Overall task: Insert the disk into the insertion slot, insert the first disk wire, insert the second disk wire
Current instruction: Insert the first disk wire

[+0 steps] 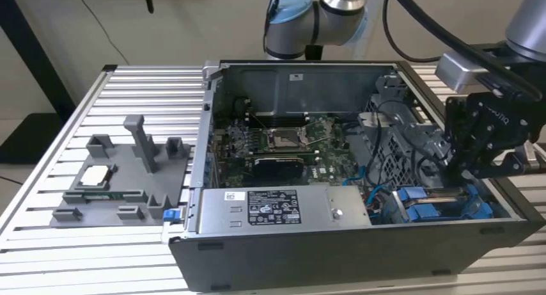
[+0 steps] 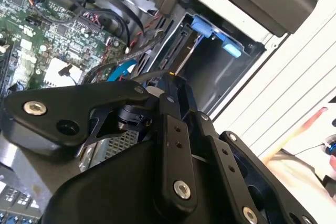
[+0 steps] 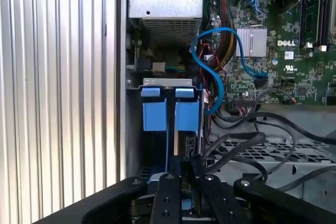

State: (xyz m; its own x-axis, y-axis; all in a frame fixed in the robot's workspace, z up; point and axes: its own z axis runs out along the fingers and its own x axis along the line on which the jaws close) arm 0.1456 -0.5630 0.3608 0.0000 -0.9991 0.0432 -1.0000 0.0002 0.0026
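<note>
One gripper [image 3: 188,160], fingers [image 3: 175,167] nearly together (contents I cannot tell), hangs over one insertion slot [image 3: 155,114] with two blue tabs [image 3: 150,92], lengthwise along the case wall [image 3: 122,51].

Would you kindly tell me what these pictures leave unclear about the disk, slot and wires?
Disk: first wrist view; blue plastic and the gripper cover the slot, so its seating is unclear.
Part of the slot: exterior view; behind the gripper.
Wire plugs: second wrist view; blocked by the gripper's links.
</note>
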